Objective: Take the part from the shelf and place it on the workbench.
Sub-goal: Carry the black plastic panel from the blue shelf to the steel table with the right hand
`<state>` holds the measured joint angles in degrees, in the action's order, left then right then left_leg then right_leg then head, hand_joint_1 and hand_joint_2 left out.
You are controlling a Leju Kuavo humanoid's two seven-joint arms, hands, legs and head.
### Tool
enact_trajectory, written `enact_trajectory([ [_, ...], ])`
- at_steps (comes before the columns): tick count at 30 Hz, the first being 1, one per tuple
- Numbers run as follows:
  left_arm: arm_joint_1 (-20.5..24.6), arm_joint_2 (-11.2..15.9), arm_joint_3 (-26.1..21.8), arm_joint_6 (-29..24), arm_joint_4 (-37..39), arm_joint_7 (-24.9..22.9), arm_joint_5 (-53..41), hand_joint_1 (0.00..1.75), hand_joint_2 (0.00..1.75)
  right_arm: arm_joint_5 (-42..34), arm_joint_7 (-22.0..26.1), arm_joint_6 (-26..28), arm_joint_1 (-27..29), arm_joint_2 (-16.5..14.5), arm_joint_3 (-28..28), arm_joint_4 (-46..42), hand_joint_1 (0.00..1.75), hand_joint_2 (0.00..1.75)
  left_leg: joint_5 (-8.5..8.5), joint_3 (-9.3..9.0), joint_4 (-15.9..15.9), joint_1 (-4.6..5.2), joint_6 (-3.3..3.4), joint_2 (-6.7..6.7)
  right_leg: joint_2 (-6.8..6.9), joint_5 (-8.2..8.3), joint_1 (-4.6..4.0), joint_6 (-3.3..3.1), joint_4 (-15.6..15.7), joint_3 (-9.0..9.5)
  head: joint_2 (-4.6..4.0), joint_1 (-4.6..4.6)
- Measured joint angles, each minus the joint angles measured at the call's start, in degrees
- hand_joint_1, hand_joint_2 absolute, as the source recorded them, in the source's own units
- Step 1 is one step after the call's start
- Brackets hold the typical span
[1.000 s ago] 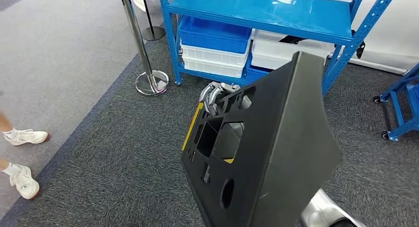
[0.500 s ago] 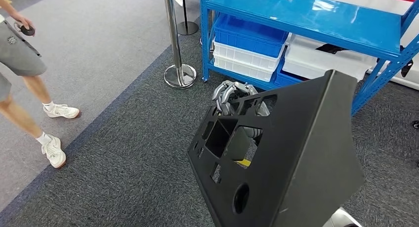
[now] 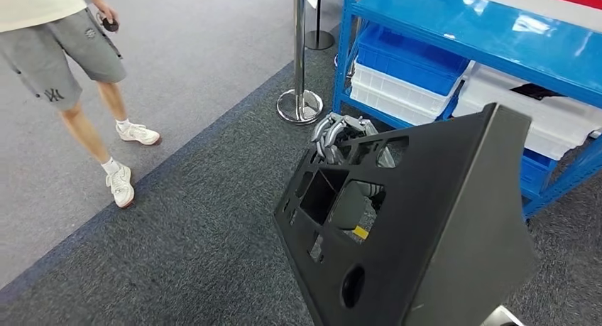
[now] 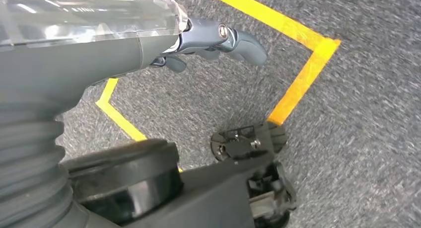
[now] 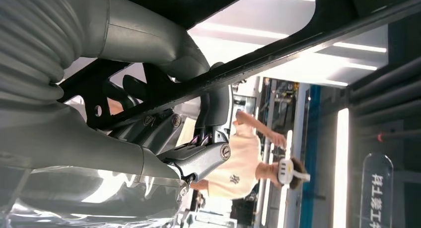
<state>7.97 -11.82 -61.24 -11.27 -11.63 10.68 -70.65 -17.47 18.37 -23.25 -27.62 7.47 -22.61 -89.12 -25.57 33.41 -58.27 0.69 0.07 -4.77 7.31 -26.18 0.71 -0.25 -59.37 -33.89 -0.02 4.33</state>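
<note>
Part is off the shelf and carried mid-air in front of the body, big black panel with cutouts, tilted. Right hand grips its far top edge, fingers curled over the rim; the right wrist view shows those fingers hooked round a bar of the panel. Left hand hangs over grey carpet and yellow floor tape, holding nothing; fingers look loosely curled, but I can't tell for sure. Blue shelf with bins beyond, a stanchion beside it, a person far left. No worktop in view. Judgement: carry step. Keep the grip firm, turn slowly, swing wide of the person.
</note>
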Motion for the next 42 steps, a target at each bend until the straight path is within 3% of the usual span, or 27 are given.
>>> enact_trajectory([
  [2, -0.25, 0.03, 0.0, 0.01, 0.0, 0.01, -0.21, 0.0, 1.75, 0.09, -0.15, 0.02, 0.05, -0.07, 0.07, -0.32, 1.75, 1.75, 0.62, -0.19, 0.73, -0.1, 0.57, 1.53, 0.33, -0.09, 0.14, 0.68, 0.12, 0.35, 0.0, -0.01],
  [4, -0.44, 0.04, 0.02, 0.15, 0.0, 0.02, -0.57, 0.0, 1.75, 0.22, -0.38, 0.02, 0.3, -0.02, 0.36, -0.92, 1.75, 1.75, 1.54, -0.71, 1.8, -0.5, 1.18, 2.93, -2.78, -1.92, 0.33, 1.21, -2.26, -0.51, 0.0, -0.01],
  [6, -0.38, -0.02, 0.05, 0.33, 0.0, 0.03, -0.86, 0.0, 1.75, 0.28, -0.57, 0.0, 1.06, 0.28, 0.86, -1.35, 1.75, 1.75, 2.06, -0.66, 2.16, -0.69, 1.59, 4.44, -6.35, -5.46, 0.49, 1.43, -8.9, -3.65, 0.0, -0.01],
  [7, -0.36, -0.06, 0.08, 0.39, 0.0, 0.03, -0.91, 0.0, 1.75, 0.28, -0.63, -0.01, 1.65, 0.46, 1.08, -1.46, 1.75, 1.75, 2.14, -0.5, 2.09, -0.69, 1.65, 5.35, -6.99, -6.76, 0.49, 1.49, -12.38, -5.39, 0.0, -0.01],
  [8, -0.43, -0.1, 0.09, 0.41, 0.0, 0.03, -0.94, 0.0, 1.75, 0.29, -0.67, -0.01, 2.22, 0.64, 1.25, -1.52, 1.75, 1.75, 2.16, -0.37, 1.94, -0.68, 1.65, 6.28, -7.2, -7.0, 0.52, 1.55, -14.37, -6.48, 0.0, -0.01],
  [9, -0.54, -0.13, 0.1, 0.42, 0.0, 0.02, -0.95, 0.0, 1.75, 0.3, -0.68, -0.01, 2.64, 0.78, 1.41, -1.58, 1.75, 1.75, 2.13, -0.26, 1.7, -0.7, 1.57, 7.17, -7.28, -6.14, 0.56, 1.59, -14.35, -6.64, 0.0, -0.01],
  [10, -0.64, -0.14, 0.11, 0.43, 0.0, 0.0, -0.88, 0.0, 1.75, 0.3, -0.67, -0.01, 2.89, 0.86, 1.55, -1.68, 1.75, 1.75, 2.03, -0.15, 1.35, -0.73, 1.43, 8.04, -7.46, -4.25, 0.63, 1.59, -12.01, -5.69, 0.0, -0.01],
  [11, -0.69, -0.17, 0.11, 0.42, 0.0, -0.01, -0.8, 0.0, 1.75, 0.3, -0.67, -0.01, 2.98, 0.91, 1.68, -1.79, 1.75, 1.75, 1.88, -0.03, 0.94, -0.78, 1.22, 8.82, -8.01, -2.06, 0.76, 1.58, -8.34, -4.06, 0.0, -0.01],
  [13, -0.62, -0.25, 0.11, 0.36, 0.0, 0.02, -0.63, 0.0, 1.75, 0.31, -0.67, -0.02, 3.01, 0.95, 1.95, -1.92, 1.75, 1.75, 1.48, 0.6, -0.02, -0.74, 0.56, 10.15, -9.97, 0.34, 0.97, 1.55, -2.21, -1.37, 0.0, -0.01],
  [15, -0.64, -0.3, 0.11, 0.21, 0.0, 0.07, -0.6, 0.0, 1.75, 0.36, -0.66, -0.13, 3.11, 0.86, 2.15, -1.98, 1.75, 1.75, 1.36, 1.32, -0.49, -0.79, -0.12, 11.1, -10.68, 0.25, 0.82, 1.21, -0.85, -0.98, 0.0, -0.01],
  [16, -0.76, -0.29, 0.11, 0.16, 0.0, 0.05, -0.64, 0.0, 1.75, 0.44, -0.64, -0.24, 3.15, 0.81, 2.26, -2.07, 1.75, 1.75, 1.41, 1.55, -0.49, -0.91, -0.44, 11.55, -10.04, 0.34, 0.77, 0.81, -0.77, -1.04, 0.0, -0.01],
  [17, -0.94, -0.28, 0.11, 0.12, 0.0, 0.01, -0.7, 0.0, 1.75, 0.59, -0.62, -0.36, 3.19, 0.75, 2.36, -2.2, 1.75, 1.75, 1.34, 1.69, -0.64, -0.97, -0.74, 11.19, -9.45, 0.42, 0.73, 0.42, -0.6, -0.96, 0.0, -0.01],
  [19, -1.21, -0.25, 0.15, 0.13, 0.0, -0.11, -0.89, 0.0, 1.75, 0.84, -0.49, -0.47, 3.58, 0.72, 2.73, -2.71, 1.75, 1.75, -0.24, 2.95, -3.12, -0.93, -1.32, 8.72, -8.13, 0.54, 0.78, -0.35, -0.22, -0.75, 0.0, 0.0],
  [21, -1.28, -0.25, 0.27, 0.15, 0.0, -0.19, -1.07, 0.0, 1.75, 0.92, -0.27, -0.46, 4.42, 0.74, 3.11, -3.27, 1.75, 1.75, -3.73, 6.09, -9.72, -1.04, -1.78, 6.02, -6.67, 0.44, 0.6, -0.8, -0.13, -0.7, 0.0, 0.0],
  [23, -1.43, -0.25, 0.39, 0.12, 0.0, -0.36, -1.25, 0.0, 1.75, 0.94, -0.1, -0.5, 5.38, 0.78, 3.45, -3.67, 1.75, 1.75, -5.97, 9.0, -15.89, -1.29, -2.08, 5.34, -5.1, 0.3, 0.46, -0.92, -0.14, -0.71, 0.0, -0.01],
  [24, -1.53, -0.24, 0.41, 0.07, 0.0, -0.49, -1.33, 0.0, 1.75, 0.95, -0.04, -0.54, 5.78, 0.79, 3.62, -3.86, 1.75, 1.75, -5.62, 9.11, -16.31, -1.33, -2.11, 5.21, -4.36, 0.24, 0.43, -0.91, -0.15, -0.69, 0.0, -0.01],
  [26, -1.65, -0.16, 0.42, -0.04, 0.0, -0.65, -1.34, 0.0, 1.75, 0.96, 0.1, -0.69, 6.32, 0.79, 3.98, -4.21, 1.75, 1.75, -2.45, 5.99, -10.69, -1.27, -1.75, 4.4, -2.99, 0.11, 0.38, -0.76, -0.15, -0.5, 0.0, -0.01],
  [28, -1.58, -0.03, 0.42, -0.11, 0.0, -0.66, -1.27, 0.0, 1.75, 0.96, 0.31, -0.88, 6.57, 0.81, 4.42, -4.45, 1.75, 1.75, -0.01, 1.98, -3.05, -0.71, -0.87, 1.72, -1.82, -0.06, 0.2, -0.39, -0.15, -0.21, 0.0, -0.01],
  [30, -1.46, 0.11, 0.42, -0.22, 0.0, -0.58, -1.11, 0.0, 1.75, 0.91, 0.48, -1.01, 6.7, 0.82, 4.83, -4.64, 1.75, 1.75, 0.32, 0.8, -0.2, -0.14, -0.1, 0.42, -0.71, -0.17, 0.07, 0.19, -0.07, 0.0, 0.0, -0.01],
  [32, -1.46, 0.28, 0.42, -0.39, 0.0, -0.49, -0.98, 0.0, 1.75, 0.88, 0.52, -1.14, 6.74, 0.8, 4.99, -4.85, 1.75, 1.75, 0.68, 0.76, 0.24, -0.24, 0.46, 1.87, 0.3, -0.24, 0.08, 0.86, 0.19, 0.35, 0.0, -0.01],
  [33, -1.47, 0.35, 0.42, -0.46, 0.0, -0.43, -1.01, 0.0, 1.75, 0.88, 0.52, -1.2, 6.77, 0.79, 5.08, -4.98, 1.75, 1.75, 0.99, 0.44, 0.74, -0.4, 0.74, 2.59, -0.25, -0.6, 0.15, 1.16, -0.09, 0.48, 0.0, -0.01],
  [34, -1.43, 0.39, 0.45, -0.5, 0.0, -0.36, -1.17, 0.0, 1.75, 0.85, 0.57, -1.28, 6.82, 0.79, 5.23, -5.11, 1.75, 1.75, 1.35, 0.1, 1.24, -0.59, 1.06, 3.28, -1.57, -1.5, 0.22, 1.39, -1.24, 0.2, 0.0, -0.02],
  [36, -1.13, 0.4, 0.71, -0.5, 0.0, -0.27, -1.78, 0.0, 1.75, 0.81, 0.79, -1.37, 7.39, 0.89, 5.66, -5.23, 1.75, 1.75, 1.77, -0.24, 1.73, -0.74, 1.43, 4.71, -5.33, -4.91, 0.38, 1.58, -7.24, -2.29, 0.0, -0.04],
  [38, -0.85, 0.41, 1.15, -0.43, 0.0, -0.24, -2.33, 0.0, 1.75, 0.78, 1.21, -1.39, 8.67, 1.15, 6.05, -5.22, 1.75, 1.75, 1.83, -0.11, 1.62, -0.7, 1.56, 6.45, -7.0, -7.54, 0.4, 1.64, -14.03, -5.71, 0.0, -0.05],
  [39, -0.85, 0.42, 1.31, -0.36, 0.0, -0.2, -2.43, 0.0, 1.75, 0.78, 1.45, -1.43, 9.34, 1.3, 6.24, -5.21, 1.75, 1.75, 1.81, -0.08, 1.5, -0.68, 1.54, 7.36, -7.2, -7.33, 0.42, 1.66, -15.09, -6.43, 0.0, -0.05],
  [40, -0.9, 0.43, 1.38, -0.29, 0.0, -0.14, -2.49, 0.0, 1.75, 0.78, 1.69, -1.5, 9.85, 1.38, 6.39, -5.21, 1.75, 1.75, 1.76, -0.06, 1.32, -0.69, 1.46, 8.24, -7.32, -5.95, 0.46, 1.65, -13.83, -6.05, 0.0, -0.05],
  [42, -1.0, 0.45, 1.41, -0.19, 0.0, -0.03, -2.48, 0.0, 1.75, 0.76, 2.15, -1.74, 10.33, 1.46, 6.65, -5.2, 1.75, 1.75, 1.48, 0.05, 0.75, -0.79, 1.1, 9.81, -8.73, -1.93, 0.74, 1.62, -6.64, -2.93, 0.0, -0.05],
])
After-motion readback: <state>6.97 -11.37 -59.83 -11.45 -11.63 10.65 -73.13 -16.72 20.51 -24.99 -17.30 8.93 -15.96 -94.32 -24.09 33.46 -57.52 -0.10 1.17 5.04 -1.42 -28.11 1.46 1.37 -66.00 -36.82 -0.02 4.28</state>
